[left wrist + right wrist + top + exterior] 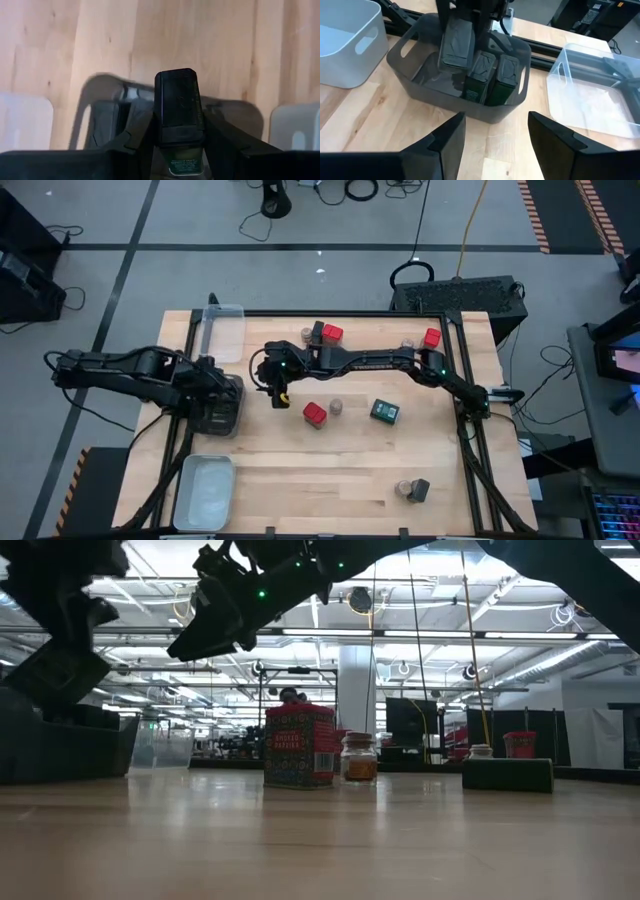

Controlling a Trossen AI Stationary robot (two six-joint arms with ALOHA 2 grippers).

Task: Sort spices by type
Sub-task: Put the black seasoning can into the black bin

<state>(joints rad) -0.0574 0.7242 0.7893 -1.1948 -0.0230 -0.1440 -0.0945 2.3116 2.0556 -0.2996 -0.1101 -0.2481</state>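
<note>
Over the grey bin (pixel 415 85) at the left side of the desk (pixel 330 470), the left claw (pixel 177 107) is clenched on a dark tin (pixel 176 97), holding it tilted just above the bin's opening. Two more dark tins (pixel 490 77) already stand side by side inside that bin, so that kind is partly sorted.

Much is left, by my reading. Out on the desk, a red tin (pixel 314 413) sits just beside a tan-lidded jar (pixel 337 407), with a dark-green tin (pixel 384 410) lying a little to their right. Two more red tins (pixel 332 334) (pixel 432 337) rest near the far edge. Another jar (pixel 404 488) and a dark tin (pixel 419 489) touch near the front edge. A clear tray (pixel 225 330) at the far left and a white tray (pixel 204 492) at the front left both look unfilled.

Beyond these, the right claw (pixel 495 135) hangs with its fingers spread and nothing between them, reached across toward the middle of the desk, facing the grey bin and near the loose red tin.
</note>
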